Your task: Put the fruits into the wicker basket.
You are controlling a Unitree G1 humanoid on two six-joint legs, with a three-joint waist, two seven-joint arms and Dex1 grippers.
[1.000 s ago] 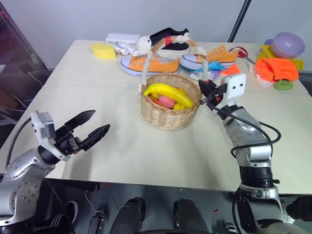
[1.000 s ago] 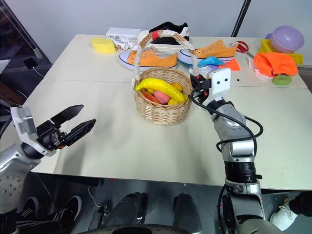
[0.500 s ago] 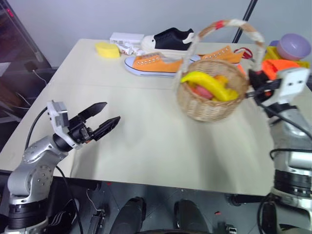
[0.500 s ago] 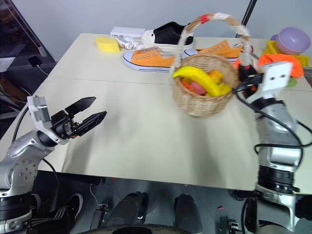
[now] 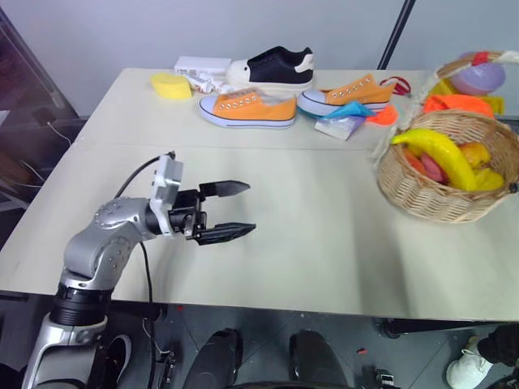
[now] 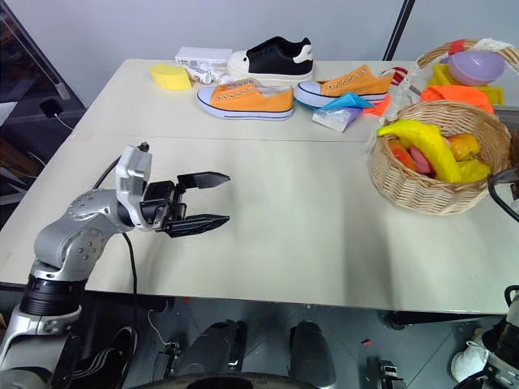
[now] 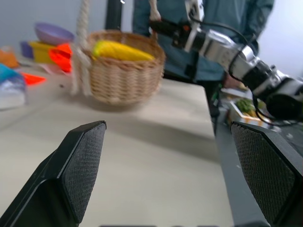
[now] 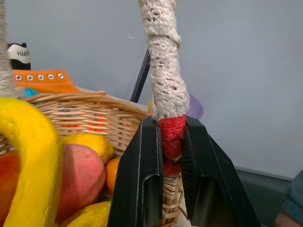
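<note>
The wicker basket [image 5: 444, 197] stands at the table's right side, and whether it rests on the top or hangs just above it I cannot tell. In it lie the fruits: a yellow banana [image 5: 438, 152], a pink-red peach [image 8: 81, 174] and smaller yellow and orange ones [image 6: 464, 146]. My right gripper [image 8: 171, 142] is shut on the red-banded foot of the cloth-wrapped handle [image 8: 163, 71]. My left gripper [image 5: 250, 209] hovers open and empty over the front left of the table, pointing toward the basket.
Two orange sneakers [image 5: 243, 109] and a black one [image 5: 276, 66] lie along the back with a yellow sponge [image 5: 170, 83] and a white box [image 5: 201, 63]. A purple bowl [image 6: 478, 65] and orange cloth [image 6: 458, 96] sit behind the basket. A person [image 7: 189, 12] stands beyond the table.
My right gripper has carried the basket from the table's middle to its right side. My left gripper has swung inward and now points right, still open.
</note>
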